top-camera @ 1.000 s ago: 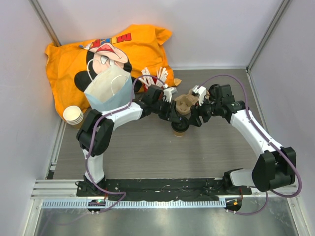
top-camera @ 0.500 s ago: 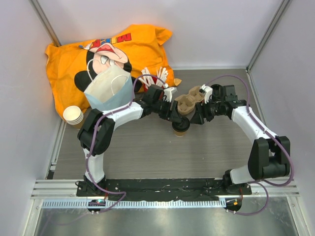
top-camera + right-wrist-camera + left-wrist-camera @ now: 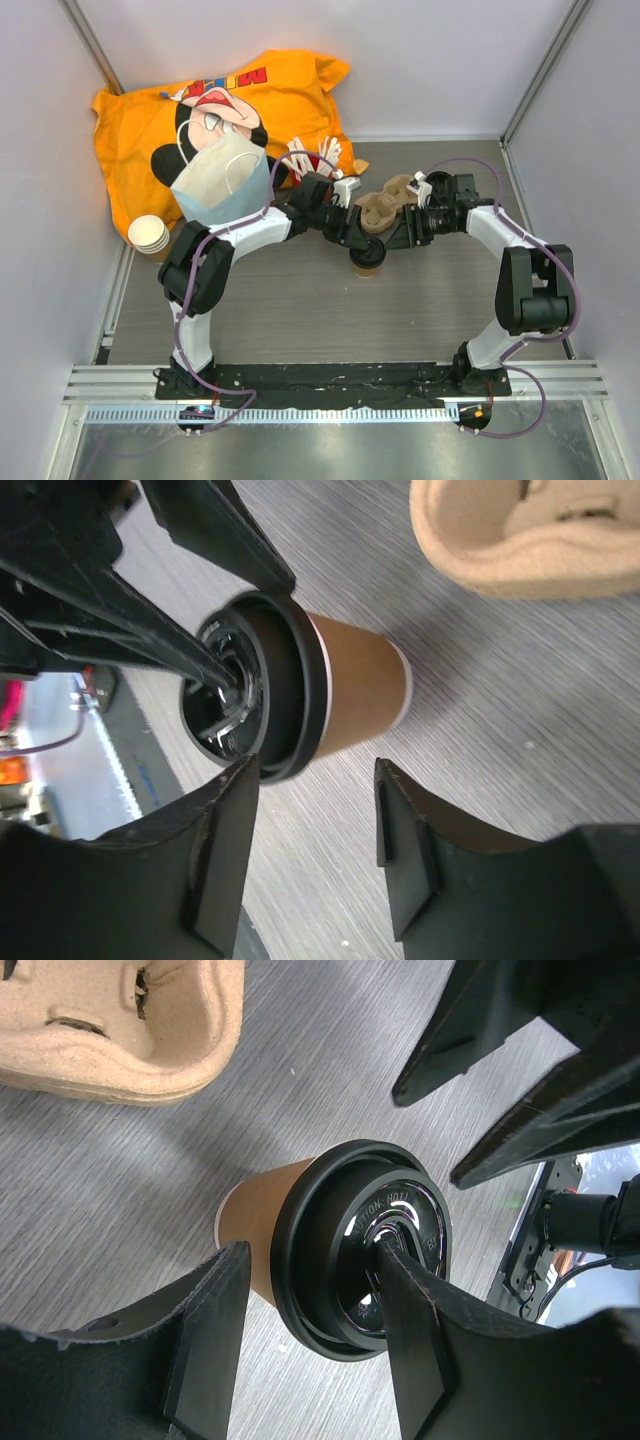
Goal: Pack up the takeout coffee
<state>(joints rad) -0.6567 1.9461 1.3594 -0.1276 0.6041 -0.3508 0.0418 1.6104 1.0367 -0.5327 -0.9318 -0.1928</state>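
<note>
We judge packing barely begun: the takeout coffee (image 3: 367,258) stands on the tabletop (image 3: 300,300), pulp carrier (image 3: 385,208) at its 1 o'clock, with left gripper (image 3: 310,1260) and right gripper (image 3: 315,770) close by, jaws parted and empty.

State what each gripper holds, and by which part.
Right gripper: nothing; open. Left gripper: fingers straddle the lid rim of the coffee cup, one on the lid top; firm hold cannot be told.

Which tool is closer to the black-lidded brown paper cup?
Left. The left tool is at the black-lidded brown paper cup, one finger on its lid; the right tool is open, just short of it.
</note>
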